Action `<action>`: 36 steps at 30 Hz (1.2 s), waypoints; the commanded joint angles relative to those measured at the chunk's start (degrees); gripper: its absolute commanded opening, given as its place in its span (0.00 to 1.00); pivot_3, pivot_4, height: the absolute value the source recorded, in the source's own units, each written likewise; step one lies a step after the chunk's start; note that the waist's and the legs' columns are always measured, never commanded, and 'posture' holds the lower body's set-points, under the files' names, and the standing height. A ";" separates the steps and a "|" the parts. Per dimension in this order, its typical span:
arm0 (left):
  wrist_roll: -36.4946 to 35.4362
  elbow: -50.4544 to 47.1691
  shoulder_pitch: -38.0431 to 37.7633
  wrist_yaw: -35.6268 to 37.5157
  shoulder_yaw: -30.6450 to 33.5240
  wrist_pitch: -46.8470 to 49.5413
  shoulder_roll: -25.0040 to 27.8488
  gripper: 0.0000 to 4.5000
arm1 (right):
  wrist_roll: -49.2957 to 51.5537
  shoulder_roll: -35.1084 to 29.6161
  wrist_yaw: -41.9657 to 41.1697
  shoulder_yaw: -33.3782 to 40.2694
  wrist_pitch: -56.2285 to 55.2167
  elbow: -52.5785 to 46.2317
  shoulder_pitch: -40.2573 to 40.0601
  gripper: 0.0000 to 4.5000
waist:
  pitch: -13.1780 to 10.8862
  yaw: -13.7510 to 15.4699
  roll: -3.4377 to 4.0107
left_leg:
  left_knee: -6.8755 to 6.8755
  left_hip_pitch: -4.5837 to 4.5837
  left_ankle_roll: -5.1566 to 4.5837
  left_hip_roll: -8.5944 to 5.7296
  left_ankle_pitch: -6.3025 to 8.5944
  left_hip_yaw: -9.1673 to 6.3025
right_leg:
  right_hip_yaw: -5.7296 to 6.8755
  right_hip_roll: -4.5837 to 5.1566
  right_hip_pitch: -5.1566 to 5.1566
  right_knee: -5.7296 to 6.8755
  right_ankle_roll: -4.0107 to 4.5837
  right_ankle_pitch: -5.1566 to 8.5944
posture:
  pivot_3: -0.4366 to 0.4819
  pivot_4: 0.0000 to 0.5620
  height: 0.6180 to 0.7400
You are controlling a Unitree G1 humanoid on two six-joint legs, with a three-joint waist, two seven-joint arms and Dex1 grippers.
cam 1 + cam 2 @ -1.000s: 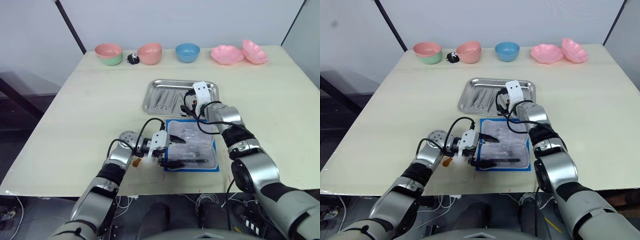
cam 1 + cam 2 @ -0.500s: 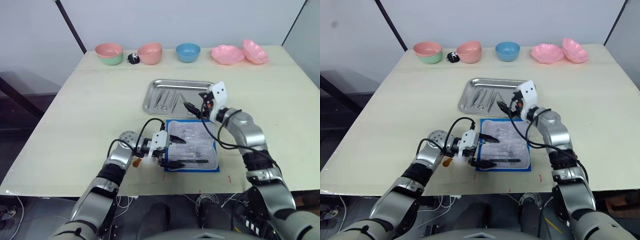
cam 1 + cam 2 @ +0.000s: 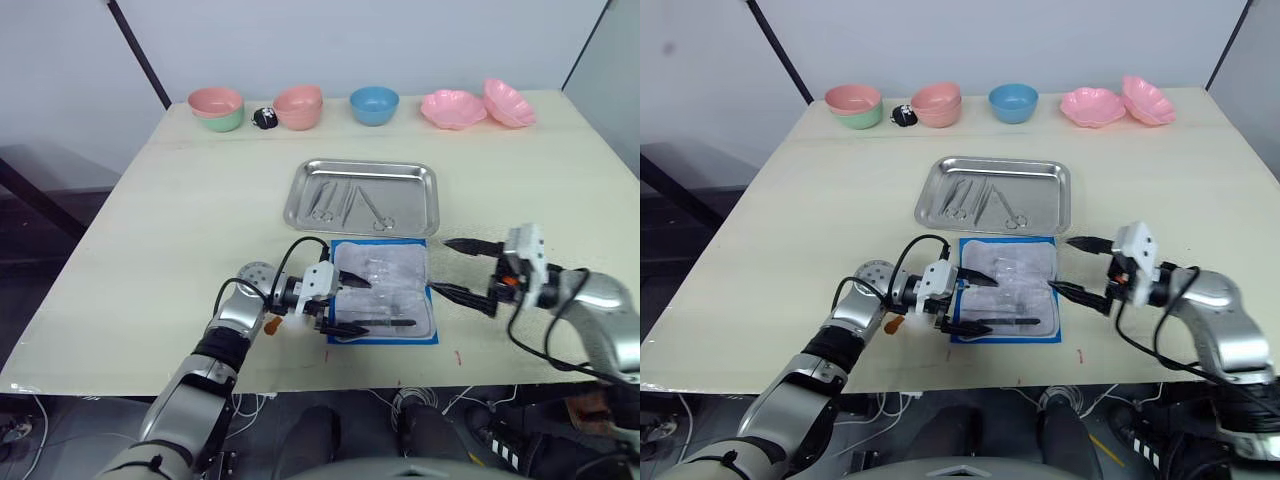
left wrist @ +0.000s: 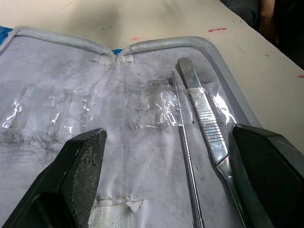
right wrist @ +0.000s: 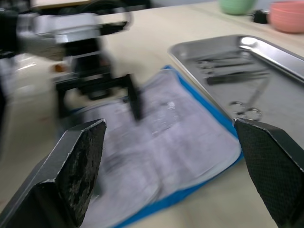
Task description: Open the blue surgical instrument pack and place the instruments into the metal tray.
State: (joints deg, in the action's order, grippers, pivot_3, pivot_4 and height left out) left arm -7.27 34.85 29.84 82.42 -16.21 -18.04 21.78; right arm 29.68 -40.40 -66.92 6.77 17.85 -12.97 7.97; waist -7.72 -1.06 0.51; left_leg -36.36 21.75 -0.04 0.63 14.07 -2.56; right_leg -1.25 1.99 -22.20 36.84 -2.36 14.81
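The pack (image 3: 382, 290) lies open just before the tray (image 3: 420, 176), where several instruments (image 3: 350, 203) already rest. The left gripper (image 3: 345, 306), fingers apart, straddles two tools (image 4: 199, 123) left on the lining; the right gripper (image 3: 468, 272) hovers beside, fingers apart, empty. A shallow pinch could snag the plastic strips or let a slim tool slip

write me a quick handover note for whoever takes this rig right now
Left gripper: open, over the near-left part of the opened blue surgical instrument pack.
Right gripper: open, empty, beside the pack's right edge.
Pack lies flat, just in front of the metal tray.
Done: pack open; several instruments in the tray.
Left: a scalpel handle and a thin probe are in the pack; move them to the tray.
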 commanded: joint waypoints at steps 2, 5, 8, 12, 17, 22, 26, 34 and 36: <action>4.52 7.02 -3.34 1.28 -3.45 0.86 1.65 1.00 | 4.28 -4.38 -4.17 4.67 -0.02 -3.51 -2.47 0.99 | -0.03 0.04 -0.05 | 0.05 0.02 0.00 -0.01 0.00 -0.03 | 0.04 0.00 -0.01 -0.05 0.01 0.01 | 0.48 0.27 1.00; 4.25 7.09 -3.03 2.16 -3.29 0.70 2.04 1.00 | 5.80 -7.06 -6.64 7.36 -0.51 -4.00 -4.22 0.99 | -0.08 0.07 -0.05 | 0.07 0.06 0.00 -0.02 0.00 -0.06 | 0.06 0.00 -0.04 -0.06 0.01 0.01 | 0.48 0.27 1.00; 3.93 6.91 -2.98 3.28 -3.23 0.50 2.40 1.00 | 7.17 -9.14 -8.78 9.76 -1.01 -4.19 -5.69 0.99 | -0.15 0.02 -0.16 | 0.09 0.06 0.00 -0.01 0.00 -0.06 | 0.08 -0.01 -0.03 -0.07 0.01 0.00 | 0.48 0.27 1.00; 3.55 6.65 -2.95 4.66 -3.13 0.38 2.83 1.00 | 8.90 -11.13 -11.12 12.36 -1.26 -4.22 -6.76 0.99 | -0.21 -0.02 -0.24 | 0.11 0.05 0.01 0.03 0.00 -0.10 | 0.11 -0.05 -0.03 -0.07 0.02 0.01 | 0.48 0.27 1.00; 3.46 6.72 -2.67 6.38 -3.08 -0.25 3.68 1.00 | 10.29 -13.29 -13.26 14.36 -0.94 -3.92 -6.79 0.99 | -0.28 -0.14 -0.32 | 0.19 0.05 0.01 0.04 0.01 -0.09 | 0.11 -0.06 -0.05 -0.08 0.04 0.03 | 0.48 0.27 1.00; 3.40 7.16 -2.17 7.28 -3.09 -0.75 4.06 1.00 | 7.62 -12.69 -10.22 11.53 -1.13 -4.61 -5.96 0.99 | -0.31 -0.39 -0.37 | 0.29 0.04 0.01 0.10 0.01 -0.11 | 0.13 -0.12 -0.08 -0.08 0.08 0.05 | 0.48 0.27 1.00; 3.46 7.52 -1.61 7.49 -3.10 -1.11 4.18 1.00 | 2.81 -11.26 -3.69 6.23 0.20 -7.59 -4.55 0.99 | -0.31 -0.73 -0.36 | 0.30 0.03 0.01 0.12 0.00 -0.15 | 0.16 -0.16 -0.08 -0.08 0.08 0.05 | 0.48 0.27 1.00; 3.49 7.64 -0.91 7.54 -3.29 -1.33 4.60 1.00 | -6.95 -6.67 5.32 -7.69 3.24 -8.14 2.44 0.99 | -0.39 -1.06 -0.45 | 0.28 0.02 0.01 0.10 0.00 -0.31 | 0.26 -0.15 -0.08 -0.07 0.09 0.05 | 0.48 0.27 1.00; 3.48 7.50 -0.86 7.54 -3.32 -1.32 4.81 1.00 | -8.83 -4.97 6.94 -10.91 3.90 -7.89 3.37 0.99 | -0.40 -1.10 -0.46 | 0.29 0.03 0.01 0.09 0.00 -0.30 | 0.25 -0.16 -0.08 -0.07 0.07 0.04 | 0.48 0.27 1.00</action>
State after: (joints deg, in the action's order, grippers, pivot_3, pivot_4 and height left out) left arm -8.44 36.91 31.91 88.97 -16.81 -19.93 24.14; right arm 21.92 -45.96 -61.31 -2.61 21.33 -19.70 10.53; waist -8.12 -2.17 0.05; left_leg -36.07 21.77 -0.03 0.72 14.07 -2.86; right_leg -1.00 1.81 -22.28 36.77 -2.32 14.83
